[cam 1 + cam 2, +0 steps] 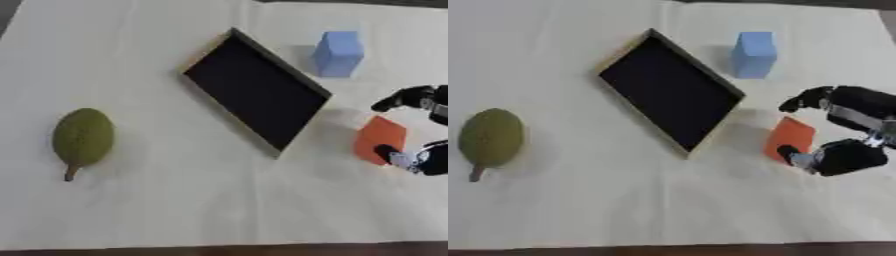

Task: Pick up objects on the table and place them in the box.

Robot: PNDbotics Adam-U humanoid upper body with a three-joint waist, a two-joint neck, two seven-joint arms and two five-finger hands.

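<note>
Inspection finding: the shallow rectangular box with a black interior and pale wooden rim [619, 56] lies askew at the centre of the cream-covered desk [623, 210] and holds nothing. No object has been delivered; the task stands at its first pick.

Three objects are outstanding. The orange block [791, 136] rests on the desk just beside the box's right corner. The light blue upright block [753, 54] stands beyond the box's far right edge, apart from it. The green oval fruit with a brown stem [489, 138] lies at the desk's left side, well apart from the box.

The right robot hand [849, 134], black, enters from the right edge. Its upper fingers curl above the orange block and its thumb meets the block's lower corner: it brackets the block in an open grip. The block has not yet left the desk. The left robot hand shows in neither view.

Judgement: orange block being reached for first; blue block and fruit remain.
</note>
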